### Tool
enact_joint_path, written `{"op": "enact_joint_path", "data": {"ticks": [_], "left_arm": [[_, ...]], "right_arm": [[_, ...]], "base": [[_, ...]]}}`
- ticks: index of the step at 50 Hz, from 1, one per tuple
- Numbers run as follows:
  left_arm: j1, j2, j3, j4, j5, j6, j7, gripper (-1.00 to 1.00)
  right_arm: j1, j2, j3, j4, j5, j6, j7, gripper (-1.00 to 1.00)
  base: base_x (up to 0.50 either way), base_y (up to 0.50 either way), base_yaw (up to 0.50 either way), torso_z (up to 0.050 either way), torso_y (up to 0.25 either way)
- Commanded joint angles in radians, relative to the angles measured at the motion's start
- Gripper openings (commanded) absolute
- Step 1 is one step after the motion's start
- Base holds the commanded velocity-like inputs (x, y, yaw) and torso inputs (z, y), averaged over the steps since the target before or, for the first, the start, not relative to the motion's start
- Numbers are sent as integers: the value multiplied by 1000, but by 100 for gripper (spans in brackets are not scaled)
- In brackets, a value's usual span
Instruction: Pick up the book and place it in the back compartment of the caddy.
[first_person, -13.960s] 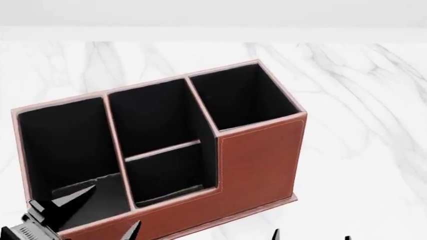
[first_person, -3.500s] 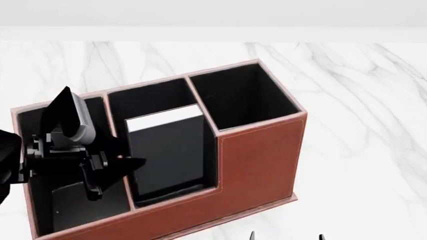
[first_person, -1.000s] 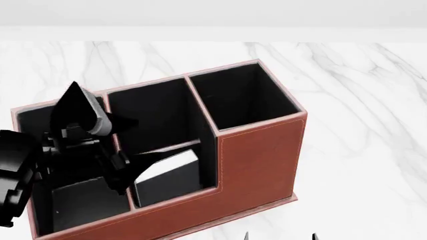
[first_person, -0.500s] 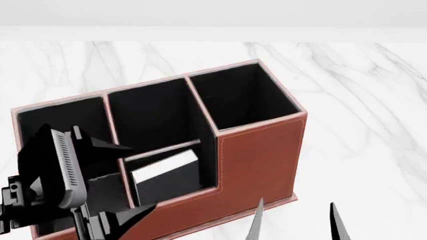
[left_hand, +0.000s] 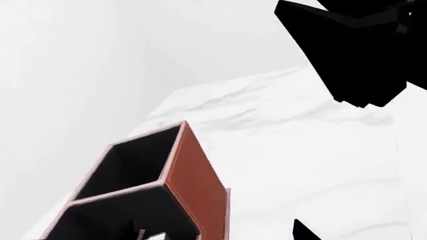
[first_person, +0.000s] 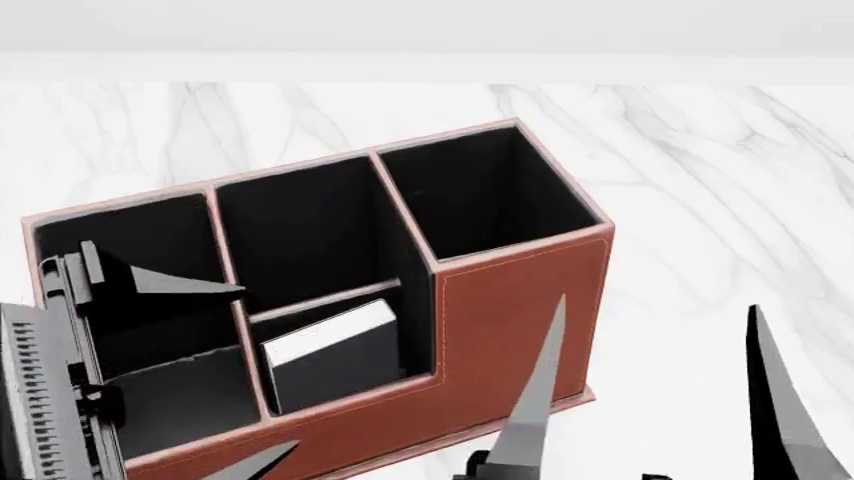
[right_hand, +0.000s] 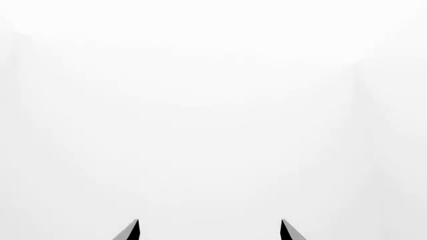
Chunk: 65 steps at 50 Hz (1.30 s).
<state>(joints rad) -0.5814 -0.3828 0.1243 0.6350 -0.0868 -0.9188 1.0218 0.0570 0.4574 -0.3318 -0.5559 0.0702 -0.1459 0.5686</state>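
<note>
The left pincer (first_person: 200, 375) is at the near left corner of the caddy (first_person: 514, 310) in the head view. One dark finger (first_person: 174, 282) points across the mouth of the leftmost cell, the other finger tip (first_person: 260, 460) shows low at the caddy's front wall, and the two are well apart, so the pincer is wide and holds nothing.

The caddy stands on the white marble table (first_person: 707, 180), turned slightly so its right end is farther away. Its long left cell (first_person: 127, 300) is black-lined; a flat dark surface shows at its bottom, but what that is cannot be told. Next to it, the middle section is split by a low thin divider. The far half (first_person: 307, 235) is deep and shows only black lining. The near half, the front compartment (first_person: 334, 350), is shallow and has the low brown wall in front. The book (first_person: 334, 345) sits in this cell, leaning, its white page edge up and its black cover facing the front wall. At the right end, the tall square cell (first_person: 487, 190) shows only black lining.

In the left wrist view, the tall square cell (left_hand: 137, 162) appears with its brown side wall, and a sliver of white shows in the cell beside it.

The right pincer (first_person: 654, 390) rises at the lower right, in front of the caddy's tall brown wall. Its two grey fingers are far apart with nothing between them. In the right wrist view, only two finger tips show against plain white.
</note>
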Motion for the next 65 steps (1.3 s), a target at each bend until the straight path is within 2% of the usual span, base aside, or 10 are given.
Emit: {"op": "enact_joint_path", "data": {"ticks": [1, 22, 30, 35, 46, 59, 65], "left_arm": [[27, -17, -62, 181, -17, -69, -15, 100], [41, -32, -104, 393, -59, -161, -12, 100], [58, -42, -97, 374, -61, -122, -25, 100], [106, -55, -58, 338, -23, -27, -51, 100], [84, -61, -75, 392, -39, -67, -56, 100], [-40, -88, -17, 405, -43, -178, -89, 100], [-227, -98, 26, 408, -68, -318, -91, 100]], "right_arm": [[-80, 55, 44, -186, -32, 18, 35, 100], [-201, 102, 102, -281, -71, -68, 70, 100], [-216, 99, 96, -246, -75, -108, 74, 100], [-230, 96, 85, -175, -77, -180, 75, 100], [-235, 102, 99, -204, -73, -159, 81, 100], [-204, 106, 109, -311, -82, -57, 78, 100], [-132, 104, 114, -452, -87, 103, 62, 100]], "base": [[0, 0, 0, 0, 0], [0, 0, 0, 0, 0], [0, 0, 0, 0, 0], [0, 0, 0, 0, 0], [0, 0, 0, 0, 0], [0, 0, 0, 0, 0], [0, 0, 0, 0, 0]]}}
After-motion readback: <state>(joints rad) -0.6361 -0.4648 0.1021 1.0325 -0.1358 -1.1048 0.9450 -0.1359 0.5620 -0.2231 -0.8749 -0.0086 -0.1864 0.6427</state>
